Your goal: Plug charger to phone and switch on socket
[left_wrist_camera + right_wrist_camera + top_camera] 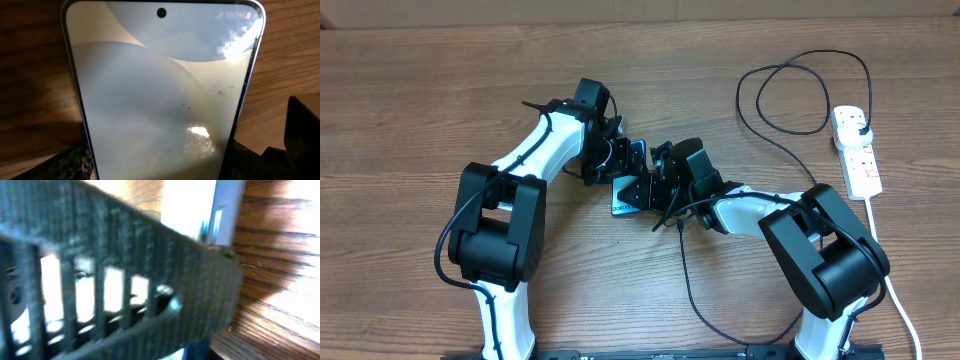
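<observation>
You had both arms meeting at the middle of the surface (420, 100), with the phone (160, 100) lying between them, its lit screen facing up. Your left pincer (616, 160) sat on the phone's far left side and stood wide, with a dark finger (75, 162) just beside each long edge of the phone; I could not tell whether they pressed on it. Your right pincer (658, 190) sat at the phone's near right side. Its own view was a blur of one ribbed finger (125, 280) across the pale phone, so I could not tell how wide it stood or whether it held anything. The power strip (857, 150) lay far right, well apart from the phone, with a black plug (861, 125) in its far outlet and the charger cable (790, 62) looping to its left
</observation>
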